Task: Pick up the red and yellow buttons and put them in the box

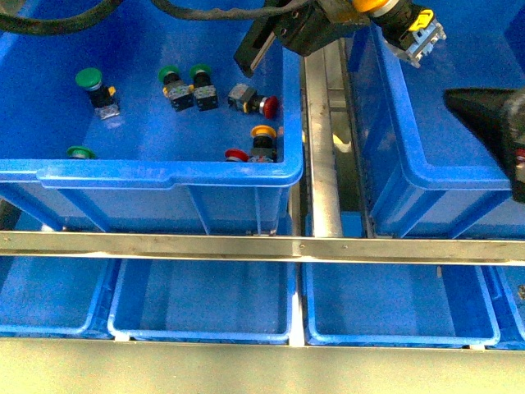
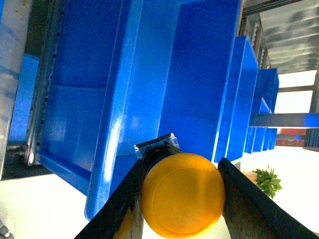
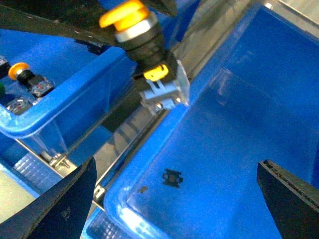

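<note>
The left pincer (image 2: 182, 214) clenches a yellow-capped plastic push button (image 3: 144, 50), body tilted downward. The deep blue plastic crate (image 3: 234, 114) lies just below it; the right pincer (image 3: 174, 209) gapes empty

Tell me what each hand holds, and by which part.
Left hand holds a yellow button, clamped across its cap. Right hand is open and empty.

The left gripper (image 2: 182, 196) comes in at about 1 o'clock in the front view. Its two black fingers (image 2: 124, 199) are clamped on either side of the cap of a yellow button (image 3: 125, 19). The right gripper (image 3: 174, 199) sits at 3 o'clock, jaws spread wide with nothing between them.
</note>
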Controlling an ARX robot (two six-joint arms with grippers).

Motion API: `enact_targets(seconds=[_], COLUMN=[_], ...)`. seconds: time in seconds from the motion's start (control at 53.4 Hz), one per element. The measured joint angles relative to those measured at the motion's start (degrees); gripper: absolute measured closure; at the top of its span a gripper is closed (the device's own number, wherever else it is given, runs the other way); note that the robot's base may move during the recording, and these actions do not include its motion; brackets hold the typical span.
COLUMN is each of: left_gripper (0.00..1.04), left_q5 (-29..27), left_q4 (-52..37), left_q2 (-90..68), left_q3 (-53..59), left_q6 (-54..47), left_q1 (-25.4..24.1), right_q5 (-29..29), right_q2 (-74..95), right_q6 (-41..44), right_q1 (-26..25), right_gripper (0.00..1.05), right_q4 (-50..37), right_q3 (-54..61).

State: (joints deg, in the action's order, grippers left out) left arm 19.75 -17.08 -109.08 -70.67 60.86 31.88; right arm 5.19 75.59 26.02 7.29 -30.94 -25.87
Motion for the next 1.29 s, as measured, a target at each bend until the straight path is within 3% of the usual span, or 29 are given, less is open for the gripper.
enact_targets(seconds=[0.187, 0.824, 1.105, 1.236, 1.292], left_gripper=[0.70, 0.70, 0.70, 0.70, 0.70], left_q5=[0.39, 0.15, 0.20, 0.72, 0.72], left_q4=[0.55, 0.37, -0.33, -1.05, -1.16], left_q2=[-0.77, -0.92, -0.92, -0.92, -0.90], left_q3=[-1.90, -1.90, -1.90, -1.90, -1.92], left_q6=[-0.26, -0.26, -0.07, 0.39, 0.39], left_q1=[0.00, -0.44, -0.61, -0.81, -0.81], right_q5=[-4.04, -10.60, -12.26, -11.78, -11.82], right_q2=[8.63, 23.21, 23.91, 23.98, 24.02], right_q6=[2.34, 5.79, 5.38, 4.92, 4.92], right_q1=[4.02, 4.55, 4.17, 4.17, 4.13], right_gripper=[0.07, 0.07, 0.45, 0.72, 0.75], right_q4=[-7.02, -15.06, -16.81, -17.94, -18.23], right_q3=[-4.50, -12.87, -13.94, -13.94, -13.94])
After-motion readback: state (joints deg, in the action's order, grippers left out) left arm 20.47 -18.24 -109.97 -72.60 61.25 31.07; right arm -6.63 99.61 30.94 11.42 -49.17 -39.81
